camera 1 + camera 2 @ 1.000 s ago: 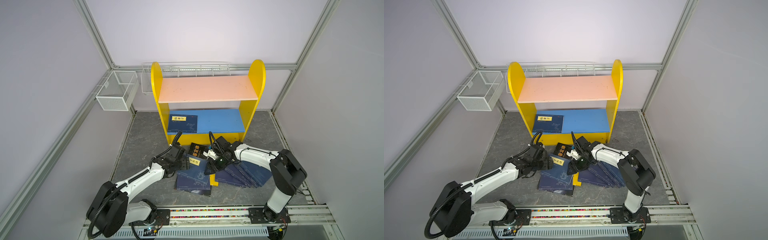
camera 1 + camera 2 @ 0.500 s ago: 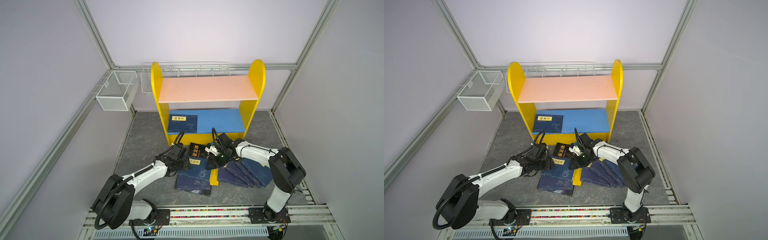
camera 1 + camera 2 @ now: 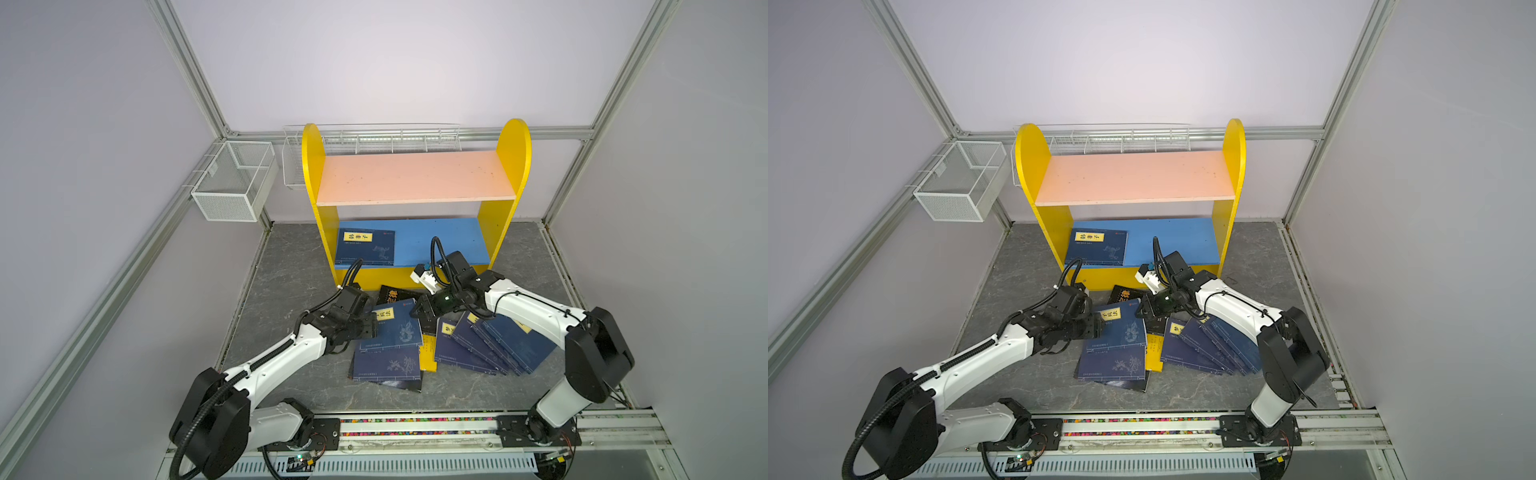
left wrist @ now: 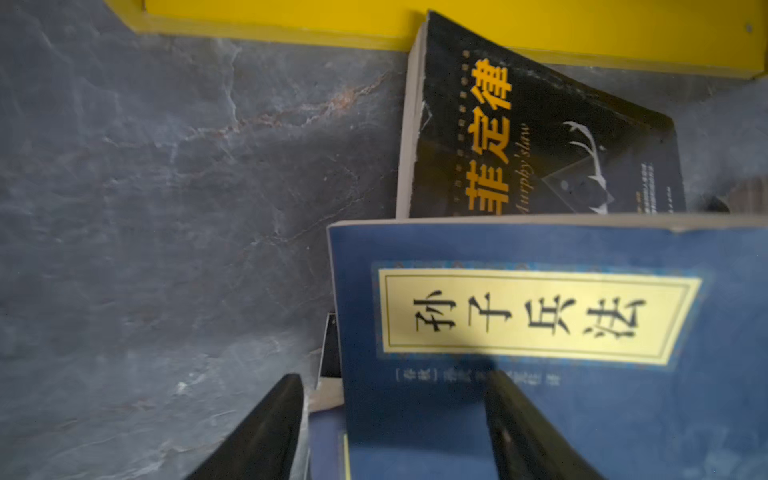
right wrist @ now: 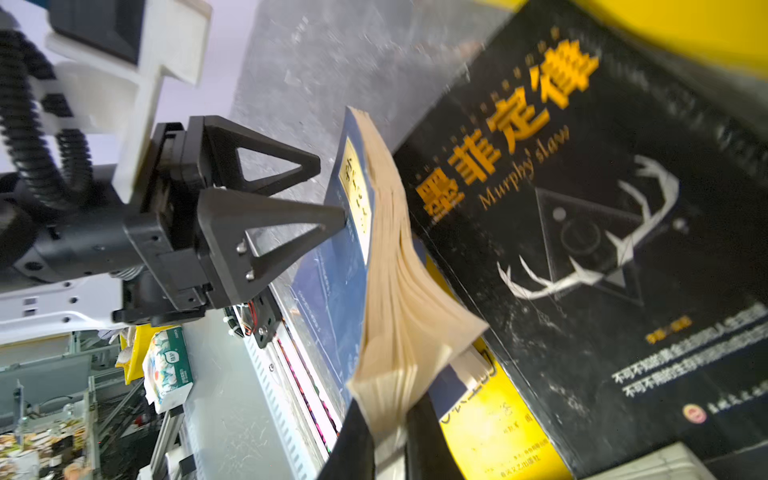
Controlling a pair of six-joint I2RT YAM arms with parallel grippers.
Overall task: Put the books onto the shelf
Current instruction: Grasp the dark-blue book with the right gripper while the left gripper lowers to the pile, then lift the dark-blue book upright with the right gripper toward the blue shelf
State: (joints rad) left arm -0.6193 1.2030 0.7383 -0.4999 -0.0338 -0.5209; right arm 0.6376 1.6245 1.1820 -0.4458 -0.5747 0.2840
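In both top views the shelf (image 3: 415,178) (image 3: 1133,178) stands at the back of the grey counter (image 3: 291,270). One shelved book (image 3: 365,249) (image 3: 1098,249), its yellow label reading 韩非子, lies flat at the left end of the blue lower board. The other books are on the counter below it, with fanned books (image 3: 494,345) at the lower right. At centre, the left pincer (image 3: 371,328) (image 3: 1098,328) meets the left edge of a navy book (image 3: 399,330) (image 3: 1125,330), and the right pincer (image 3: 417,312) (image 3: 1140,309) is at its upper right corner. In the left wrist view the left pincer (image 4: 392,376) is released: one of its fingers (image 4: 270,424) is over bare counter and the other is over the navy book (image 4: 540,407), labelled 孙子兵法. Above it lies the black book (image 4: 540,145). In the right wrist view the right pincer (image 5: 388,415) is clenched on the page edge of the navy book (image 5: 395,270), which is tilted up. The left pincer (image 5: 332,187) touches its label. At right, the black book (image 5: 582,208) reads 墨菲定律, "Murphy's law", and a yellow book (image 5: 490,407) lies beneath it.
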